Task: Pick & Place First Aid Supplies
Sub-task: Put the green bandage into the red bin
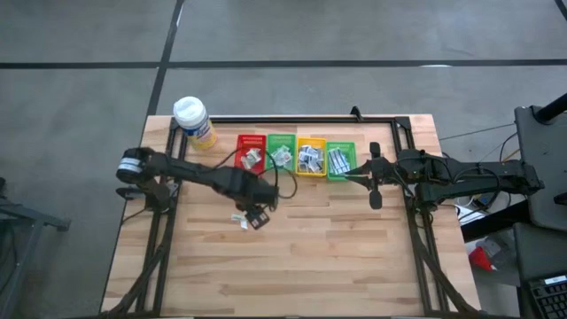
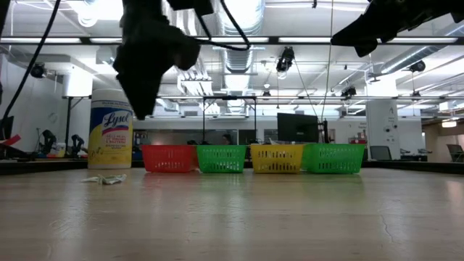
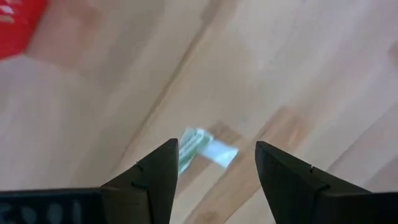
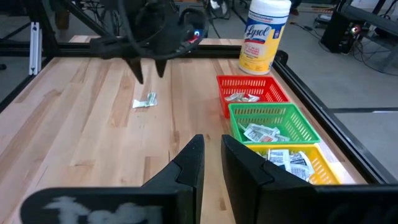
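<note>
One small white packet with green print (image 3: 205,149) lies flat on the wooden table (image 1: 354,248), left of the middle (image 1: 241,219), also seen low on the left (image 2: 109,179). My left gripper (image 3: 217,168) hangs open above it, pointing down, well clear of the table (image 2: 141,109); the packet shows between and beyond its fingers. More first aid supplies fill a row of baskets at the far edge: red (image 1: 252,152), green (image 1: 282,152), yellow (image 1: 311,157), green (image 1: 341,159). My right gripper (image 4: 211,158) waits near the right end of the row (image 1: 368,175), its fingers almost together and holding nothing.
A yellow bottle with a white cap (image 1: 195,121) stands at the far left corner, beside the red basket. A black frame (image 1: 390,120) runs round the table's far and side edges. Bare wood stretches from the packet to the near edge.
</note>
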